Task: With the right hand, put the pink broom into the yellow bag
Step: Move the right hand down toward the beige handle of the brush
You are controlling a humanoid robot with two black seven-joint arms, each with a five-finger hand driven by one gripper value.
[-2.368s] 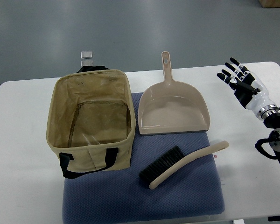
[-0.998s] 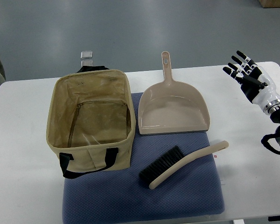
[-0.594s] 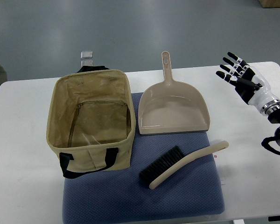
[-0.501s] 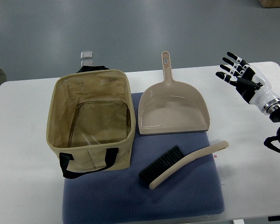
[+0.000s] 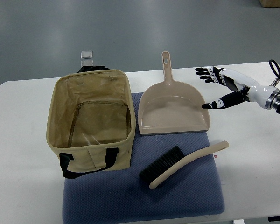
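Note:
The pink broom (image 5: 182,164) is a hand brush with a beige-pink curved handle and black bristles. It lies flat on the blue mat (image 5: 144,186), handle end toward the right. The yellow bag (image 5: 91,122) stands open-topped at the mat's left, with black straps at its front. My right hand (image 5: 212,88) hovers open, fingers spread and thumb apart, over the right rim of the dustpan. It is above and behind the broom, holding nothing. The left arm does not show.
A beige-pink dustpan (image 5: 172,109) lies on the mat's back right, handle pointing away. The white table (image 5: 23,168) carries everything. A small clear clip (image 5: 87,55) sits behind the bag. A dark edge of something shows at the far left.
My right hand has swung in from the table's right edge toward the left, now over the dustpan's right side. Its fingers stay spread. Broom, bag and dustpan have not moved.

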